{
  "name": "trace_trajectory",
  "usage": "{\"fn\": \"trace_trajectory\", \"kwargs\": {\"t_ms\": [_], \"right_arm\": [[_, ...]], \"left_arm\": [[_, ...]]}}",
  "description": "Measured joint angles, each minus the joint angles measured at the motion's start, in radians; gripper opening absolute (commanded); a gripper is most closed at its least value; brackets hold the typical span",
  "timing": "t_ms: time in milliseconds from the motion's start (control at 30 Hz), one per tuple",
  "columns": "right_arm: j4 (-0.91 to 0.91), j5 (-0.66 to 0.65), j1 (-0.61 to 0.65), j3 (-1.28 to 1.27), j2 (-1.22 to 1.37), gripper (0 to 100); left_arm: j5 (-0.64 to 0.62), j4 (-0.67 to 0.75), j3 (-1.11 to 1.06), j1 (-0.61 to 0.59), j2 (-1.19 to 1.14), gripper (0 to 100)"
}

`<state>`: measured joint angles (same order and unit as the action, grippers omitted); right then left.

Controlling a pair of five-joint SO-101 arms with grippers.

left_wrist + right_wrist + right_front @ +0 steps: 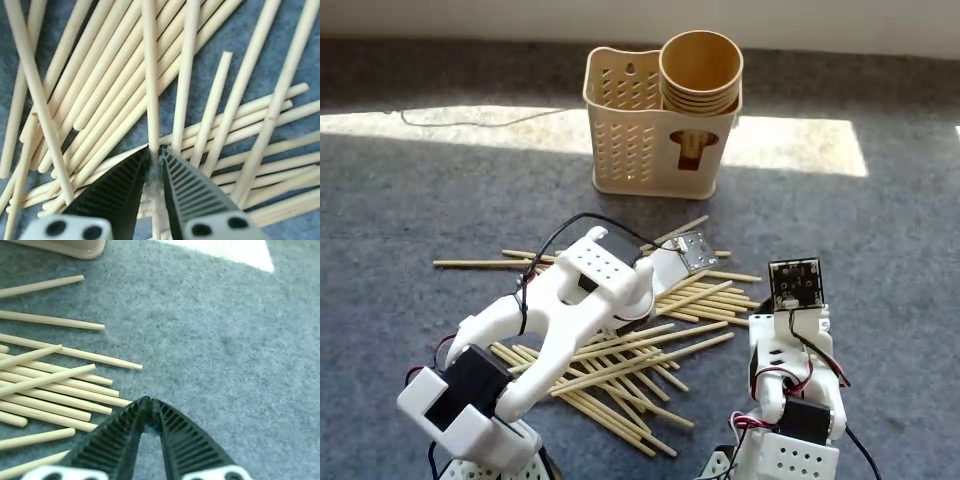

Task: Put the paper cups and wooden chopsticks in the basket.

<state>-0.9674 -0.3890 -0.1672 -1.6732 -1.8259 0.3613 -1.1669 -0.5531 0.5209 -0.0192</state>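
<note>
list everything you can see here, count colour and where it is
basket: 1, cream, upright at the far side of the carpet
paper cups: one nested stack, tan, inside the basket
chopsticks: many, too overlapped to count, pale wood, scattered in front of the basket
cable: 1, thin and dark, left of the basket
carpet: 1, grey, under everything
left gripper: 1, black, over the pile, shut on a single chopstick
right gripper: 1, black, shut, over bare carpet beside the pile

Cream perforated basket (630, 140), tan cups (701, 65), pale chopsticks (110, 75), grey-blue carpet (880, 230)
</note>
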Motion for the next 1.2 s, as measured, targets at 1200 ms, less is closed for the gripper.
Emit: {"fn": "trace_trajectory", "kwargs": {"t_ms": [1200], "right_arm": [[0.000,0.000,0.002,0.000,0.000,0.6]], "left_arm": [[-0.186,-0.218,0.753,-0.235,0.341,1]]}}
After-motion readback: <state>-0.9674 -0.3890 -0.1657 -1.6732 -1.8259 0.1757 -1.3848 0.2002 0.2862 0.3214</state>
